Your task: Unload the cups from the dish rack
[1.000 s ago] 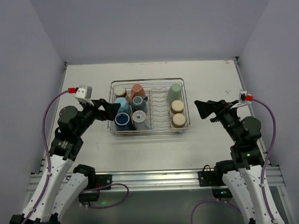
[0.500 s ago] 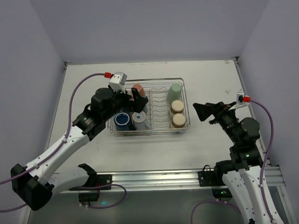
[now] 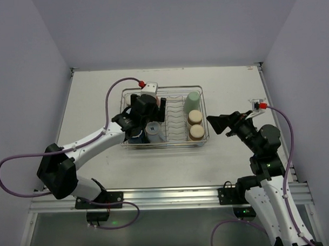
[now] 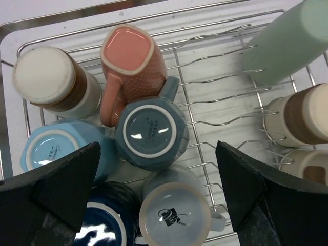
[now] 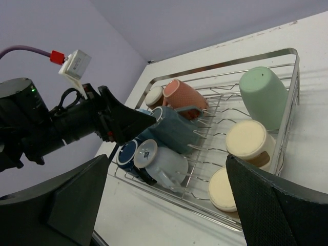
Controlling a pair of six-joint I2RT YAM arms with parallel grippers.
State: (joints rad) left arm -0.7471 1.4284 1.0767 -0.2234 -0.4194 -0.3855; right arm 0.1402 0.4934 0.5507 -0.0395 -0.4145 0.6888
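The chrome wire dish rack (image 3: pixel 164 146) sits mid-table. Its left half holds a cluster of upturned cups: a salmon pink mug (image 4: pixel 132 56), a brown-and-cream one (image 4: pixel 48 77), a slate blue mug (image 4: pixel 151 130), a light blue one (image 4: pixel 51 151), a navy one (image 4: pixel 105 225) and a grey-white mug (image 4: pixel 177 212). The right end holds a mint green tumbler (image 3: pixel 193 97) and two cream cups (image 3: pixel 194 117). My left gripper (image 3: pixel 149 109) hovers open and empty above the left cluster (image 4: pixel 156 166). My right gripper (image 3: pixel 218 124) is open and empty, right of the rack, facing it (image 5: pixel 166 169).
Plate-divider prongs (image 4: pixel 215 97) stand in the rack's middle, between the two groups of cups. The left arm's purple cable (image 3: pixel 115 92) loops over the table left of the rack. Walls close in the table at the back and both sides.
My left arm swung from the left of the rack to above its left half, over the cups. My right gripper shifted slightly left toward the rack.
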